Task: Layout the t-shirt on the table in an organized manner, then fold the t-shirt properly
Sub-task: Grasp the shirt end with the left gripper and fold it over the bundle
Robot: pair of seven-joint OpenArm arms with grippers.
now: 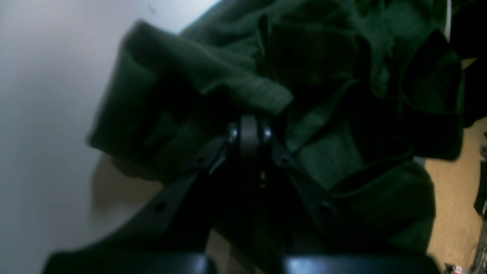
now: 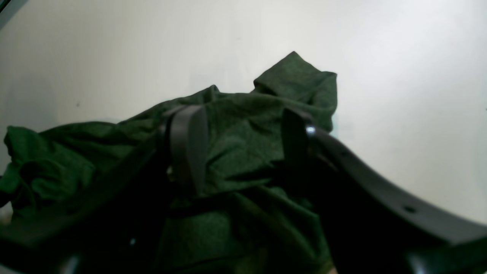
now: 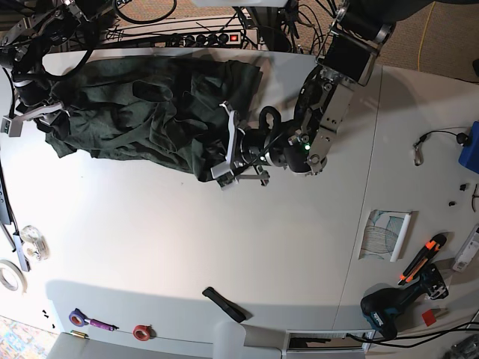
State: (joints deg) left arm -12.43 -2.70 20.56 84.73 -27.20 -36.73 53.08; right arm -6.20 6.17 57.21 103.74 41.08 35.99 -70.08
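We were in the laying-out step, and no folding had begun. The t-shirt (image 3: 142, 112) sat in a dark green heap at the far left of the tabletop (image 3: 224, 247), bunched and creased, with no sleeve or hem lying flat.

On the left of the overhead view, the right gripper (image 2: 241, 148) was over the far-left end of the heap. Its fingers (image 2: 186, 148) were spread wide and the cloth showed between them. We could not tell from its wrist camera whether the pads were touching the fabric, but nothing was clamped there.

In the middle of that view, at the right-hand edge of the heap, the left gripper (image 1: 249, 131) had its fingers pressed together. A fold of green cloth ran right into the tips. The wrist picture was dark and smeared, so we judged it to be pinching the shirt's edge rather than merely resting against it.

So one arm had a grip and the other did not. As we saw it, the next move called for the right gripper to close on a proper edge or corner at its end of the shirt. Then the two arms would need to draw apart so the cloth stretched out flat across the open white surface in front. The risk we saw was the right gripper taking several layers at once, which would drag the bundle along instead of opening it.
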